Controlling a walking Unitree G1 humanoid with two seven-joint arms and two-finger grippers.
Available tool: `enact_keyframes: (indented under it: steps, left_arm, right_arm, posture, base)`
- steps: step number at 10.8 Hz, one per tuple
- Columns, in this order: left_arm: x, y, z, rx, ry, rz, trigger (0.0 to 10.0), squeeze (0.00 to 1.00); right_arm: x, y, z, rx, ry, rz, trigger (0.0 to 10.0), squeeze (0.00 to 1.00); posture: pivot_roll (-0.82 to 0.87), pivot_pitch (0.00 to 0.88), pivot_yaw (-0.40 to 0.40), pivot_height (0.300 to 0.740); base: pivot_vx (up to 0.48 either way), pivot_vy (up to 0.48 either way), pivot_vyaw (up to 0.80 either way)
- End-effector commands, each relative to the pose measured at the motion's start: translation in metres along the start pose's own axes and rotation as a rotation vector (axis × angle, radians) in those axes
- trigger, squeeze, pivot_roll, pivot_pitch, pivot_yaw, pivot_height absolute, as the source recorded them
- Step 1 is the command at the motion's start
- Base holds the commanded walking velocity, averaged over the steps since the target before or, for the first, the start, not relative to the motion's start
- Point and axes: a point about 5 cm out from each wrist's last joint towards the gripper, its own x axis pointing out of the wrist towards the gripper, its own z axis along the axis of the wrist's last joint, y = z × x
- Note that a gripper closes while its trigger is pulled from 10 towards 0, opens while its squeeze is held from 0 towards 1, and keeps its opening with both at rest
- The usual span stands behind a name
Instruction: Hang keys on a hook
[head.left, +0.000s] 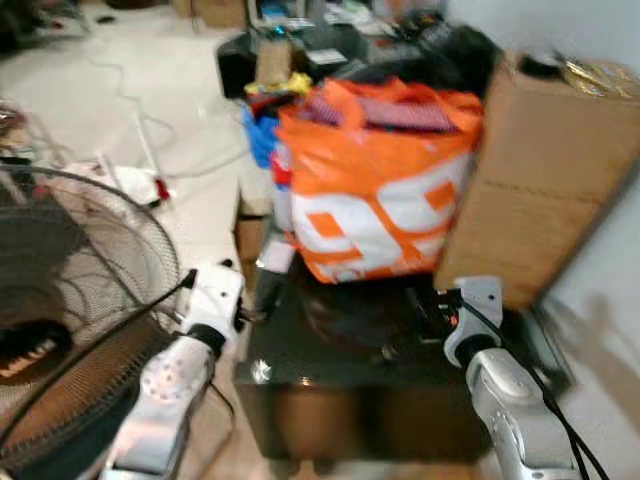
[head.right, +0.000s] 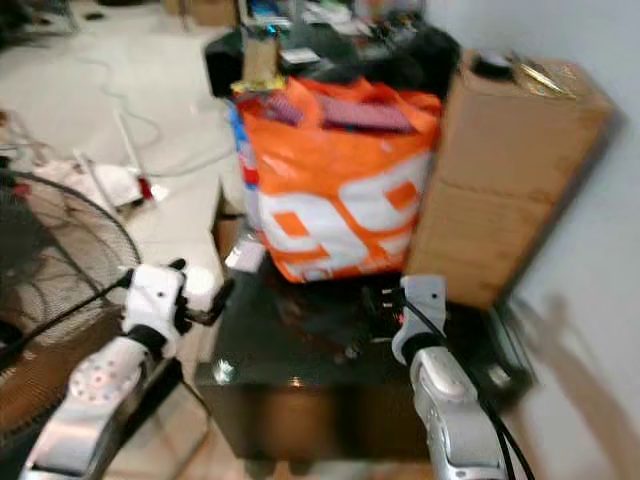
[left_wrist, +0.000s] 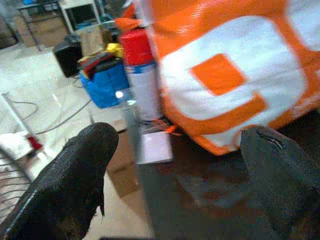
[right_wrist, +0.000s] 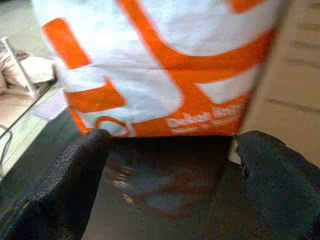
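The head cameras are looking down from above at the bag on a dark table. Both wrist cameras are facing that bag from close, low over the tabletop.

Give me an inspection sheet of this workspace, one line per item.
Surface: dark glossy table, nearly bare at the front.
Job's things: small shiny thing on the table, likely the keys; no hook seen.
Clutter: orange and white bag at the table's back; cardboard box to its right; spray can beside the bag.
Grippers: left gripper open at the table's left edge; right gripper open, low over the table, facing the bag.
Cables: white cable on the floor.
Surroundings: fan on the left, blurred.
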Motion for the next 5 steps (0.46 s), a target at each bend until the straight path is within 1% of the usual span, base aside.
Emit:
enact_keyframes:
  steps: [1,2,3,4,5]
  left_arm:
    - [0.001,0.004,0.001,0.017,0.001,0.004,10.0,0.42]
    - [0.004,0.003,-0.001,0.034,0.022,-0.018,10.0,0.41]
    - [0.006,0.001,-0.005,0.054,0.046,-0.045,10.0,0.38]
    - [0.009,-0.002,-0.011,0.096,0.09,-0.155,10.0,0.37]
    - [0.011,-0.003,-0.012,0.099,0.102,-0.2,10.0,0.38]
  right_arm:
    - [0.003,0.004,-0.002,-0.023,0.027,0.009,10.0,1.0]
    - [0.006,0.001,-0.002,-0.007,0.024,0.008,10.0,0.66]
    - [0.01,0.002,-0.005,0.012,0.041,0.019,10.0,0.0]
    - [0.022,0.003,-0.018,0.027,0.127,0.038,10.0,0.0]
    - [0.027,0.004,-0.023,0.045,0.176,0.053,10.0,0.0]
  posture:
    - [-0.02,0.0,0.006,0.74]
    - [-0.02,0.0,0.008,0.74]
    - [-0.03,0.0,0.015,0.74]
    - [-0.04,0.0,0.019,0.74]
    - [-0.04,0.0,0.016,0.74]
  base:
    - [0.315,0.0,0.0]
    - [0.304,0.0,0.0]
    - [0.0,0.0,0.0]
    - [0.0,0.0,0.0]
    - [0.0,0.0,0.0]
